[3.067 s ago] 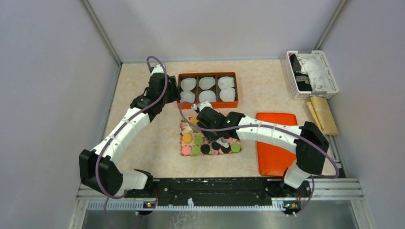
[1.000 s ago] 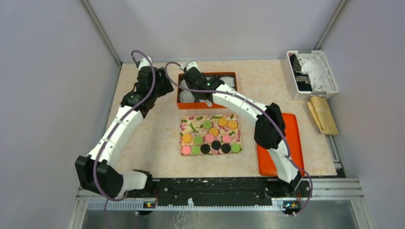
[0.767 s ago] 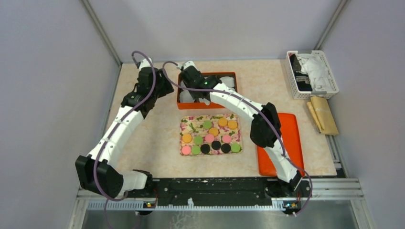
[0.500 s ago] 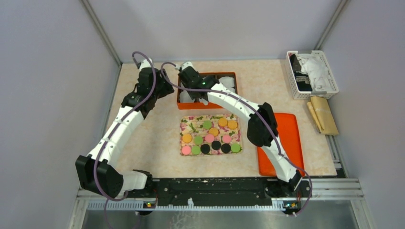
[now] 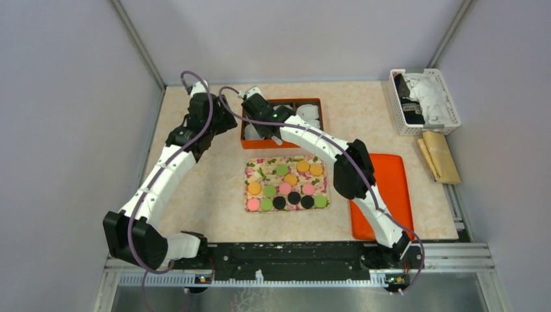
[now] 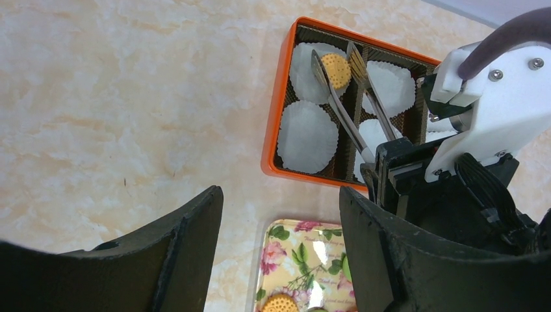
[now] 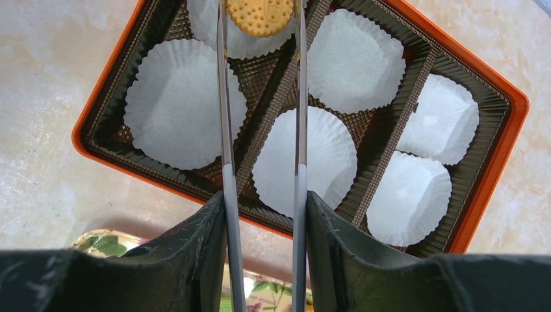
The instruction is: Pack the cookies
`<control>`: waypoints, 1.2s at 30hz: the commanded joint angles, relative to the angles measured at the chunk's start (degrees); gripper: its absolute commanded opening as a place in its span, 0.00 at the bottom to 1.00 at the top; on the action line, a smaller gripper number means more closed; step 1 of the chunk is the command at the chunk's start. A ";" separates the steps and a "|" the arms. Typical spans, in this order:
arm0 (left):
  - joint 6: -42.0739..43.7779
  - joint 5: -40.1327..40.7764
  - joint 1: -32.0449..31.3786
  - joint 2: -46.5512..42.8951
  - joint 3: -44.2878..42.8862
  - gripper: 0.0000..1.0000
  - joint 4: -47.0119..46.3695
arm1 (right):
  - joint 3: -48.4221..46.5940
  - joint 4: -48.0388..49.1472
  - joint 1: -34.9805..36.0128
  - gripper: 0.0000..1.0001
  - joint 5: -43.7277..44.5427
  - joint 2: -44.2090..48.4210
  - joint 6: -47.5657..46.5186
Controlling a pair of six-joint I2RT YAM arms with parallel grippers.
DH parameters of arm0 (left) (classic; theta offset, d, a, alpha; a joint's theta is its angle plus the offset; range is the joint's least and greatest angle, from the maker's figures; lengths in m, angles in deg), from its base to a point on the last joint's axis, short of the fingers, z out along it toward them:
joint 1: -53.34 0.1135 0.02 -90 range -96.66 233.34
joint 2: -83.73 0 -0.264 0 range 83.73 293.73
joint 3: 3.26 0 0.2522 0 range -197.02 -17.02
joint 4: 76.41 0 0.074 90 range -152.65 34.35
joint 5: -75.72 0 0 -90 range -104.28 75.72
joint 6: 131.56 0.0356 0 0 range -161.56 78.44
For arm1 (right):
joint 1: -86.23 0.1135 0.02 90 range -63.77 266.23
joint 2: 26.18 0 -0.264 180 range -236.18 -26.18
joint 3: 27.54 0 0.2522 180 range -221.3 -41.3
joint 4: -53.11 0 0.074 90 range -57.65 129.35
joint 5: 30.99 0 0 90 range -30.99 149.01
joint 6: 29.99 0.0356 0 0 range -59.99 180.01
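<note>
My right gripper [image 5: 260,121] [image 7: 263,214] is shut on metal tongs [image 7: 225,130] that reach over the orange box [image 5: 313,101] [image 7: 500,162]. An orange cookie [image 7: 260,14] [image 6: 336,64] sits between the tong tips at the white paper cup in the box's far-left corner; I cannot tell whether it rests in the cup. Several orange, green, pink and black cookies [image 5: 286,188] lie on the floral tray [image 5: 258,173] [image 6: 305,260]. My left gripper [image 5: 224,123] [image 6: 279,221] is open and empty, just left of the box.
The box holds several empty white paper cups [image 7: 179,101]. An orange lid [image 5: 393,188] lies right of the floral tray. A white basket [image 5: 425,101] and a tan packet [image 5: 442,156] are at the far right. Grey walls close in the table.
My right arm has swung from the floral tray to the box, carrying the tongs and an orange cookie, then edged left over the far-left cup. My left arm has pulled back slightly.
</note>
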 commanded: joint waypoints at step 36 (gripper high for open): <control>-1.42 0.24 6.23 -2.25 0.30 0.75 -1.33 | 4.59 6.84 -0.20 0.42 2.10 6.90 0.98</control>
